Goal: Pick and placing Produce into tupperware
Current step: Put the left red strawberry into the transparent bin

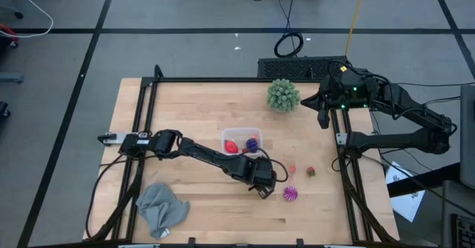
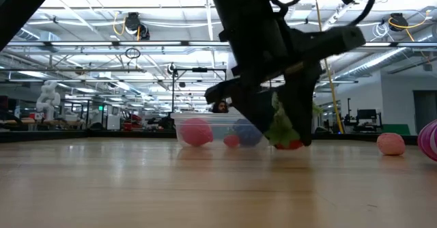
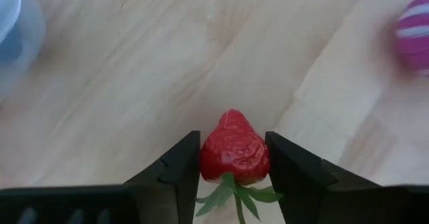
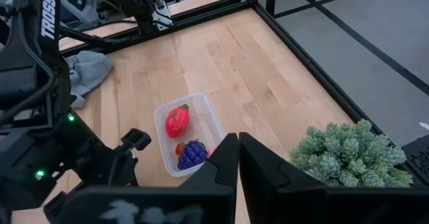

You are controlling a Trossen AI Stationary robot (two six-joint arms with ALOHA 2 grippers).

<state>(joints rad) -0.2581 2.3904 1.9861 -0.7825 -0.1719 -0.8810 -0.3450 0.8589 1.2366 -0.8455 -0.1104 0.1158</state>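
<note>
My left gripper (image 1: 264,191) (image 3: 232,138) is low over the table, near-right of the clear tupperware (image 1: 241,142), and is shut on a red toy strawberry (image 3: 234,150). The tupperware holds a red fruit (image 4: 177,120) and a dark purple one (image 4: 192,153). A striped magenta ball (image 1: 290,194) lies on the wood just right of the left gripper. A pink piece (image 1: 292,171) and a small red piece (image 1: 310,171) lie farther right. My right gripper (image 1: 323,120) (image 4: 238,147) hangs shut above the table's far right part, beside the green spiky ball (image 1: 283,94). My left gripper pinches the strawberry's wide, leafy end (image 3: 231,170) between its two fingers (image 3: 184,163), one on each side. The pointed tip (image 3: 232,117) sticks out past the fingertips and the green leaves (image 3: 234,194) point back toward the wrist. In the low view the strawberry (image 2: 288,143) is at table height; I cannot tell whether it rests on the wood.
A crumpled grey cloth (image 1: 162,207) lies near the table's near-left corner. The green spiky ball sits at the far edge. A black frame (image 1: 145,99) runs along the table's sides. Bare wood (image 1: 200,107) lies left of and beyond the tupperware.
</note>
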